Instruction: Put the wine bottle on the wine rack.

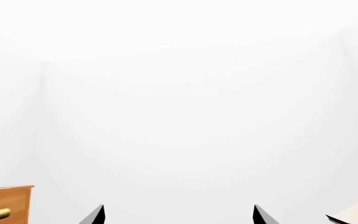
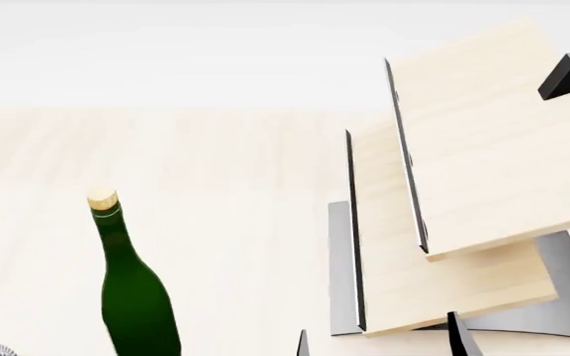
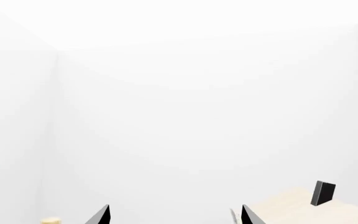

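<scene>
Wine bottle [image 2: 134,293]: dark green glass, slim neck, tan cork top; upright on the light wood table [image 2: 216,193], left of the rack and apart from it. Base cut off by the head view's lower edge; no label visible.
Wine rack [image 2: 463,193]: slanted pale boards with dark edge strips on a grey curved base; small black block [image 2: 565,76] on the top board.
Left gripper [image 1: 177,215]: tips spread, nothing between them; only tips visible.
Right gripper [image 3: 174,215]: tips apart, empty.
Cabinet [image 1: 8,203]: orange-brown corner with brass handle, mostly cut off.
</scene>
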Motion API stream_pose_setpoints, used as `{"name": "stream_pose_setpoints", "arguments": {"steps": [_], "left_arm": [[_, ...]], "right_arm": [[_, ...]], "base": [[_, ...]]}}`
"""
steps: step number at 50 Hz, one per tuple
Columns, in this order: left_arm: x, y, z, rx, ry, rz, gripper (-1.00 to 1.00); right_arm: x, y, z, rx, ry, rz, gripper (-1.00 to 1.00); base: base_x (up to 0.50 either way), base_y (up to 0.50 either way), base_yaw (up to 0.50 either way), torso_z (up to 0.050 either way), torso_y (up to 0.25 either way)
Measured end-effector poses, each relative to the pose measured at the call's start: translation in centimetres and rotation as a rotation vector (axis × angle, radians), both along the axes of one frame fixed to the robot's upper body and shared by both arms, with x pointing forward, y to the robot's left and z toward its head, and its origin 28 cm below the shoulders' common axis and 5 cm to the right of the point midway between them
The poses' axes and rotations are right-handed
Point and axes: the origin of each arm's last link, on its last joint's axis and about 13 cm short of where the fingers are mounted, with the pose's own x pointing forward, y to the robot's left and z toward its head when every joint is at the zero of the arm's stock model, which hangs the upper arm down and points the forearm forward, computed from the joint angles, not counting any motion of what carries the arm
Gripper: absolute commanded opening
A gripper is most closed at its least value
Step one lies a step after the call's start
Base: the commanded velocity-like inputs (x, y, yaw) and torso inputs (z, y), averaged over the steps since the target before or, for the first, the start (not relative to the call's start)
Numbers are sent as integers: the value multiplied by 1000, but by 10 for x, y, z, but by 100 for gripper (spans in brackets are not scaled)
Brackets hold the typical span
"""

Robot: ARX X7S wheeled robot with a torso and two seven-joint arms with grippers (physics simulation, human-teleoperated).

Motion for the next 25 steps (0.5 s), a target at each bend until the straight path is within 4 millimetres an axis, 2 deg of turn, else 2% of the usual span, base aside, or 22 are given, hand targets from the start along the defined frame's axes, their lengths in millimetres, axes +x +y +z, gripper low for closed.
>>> {"name": "stream_pose_setpoints", "arguments": {"steps": [25], "left_arm": [[0, 0, 1, 1, 0, -2, 100]], "right_arm": [[0, 1, 0, -3, 1, 3, 100]], "base": [[0, -77, 0, 0, 0]]}}
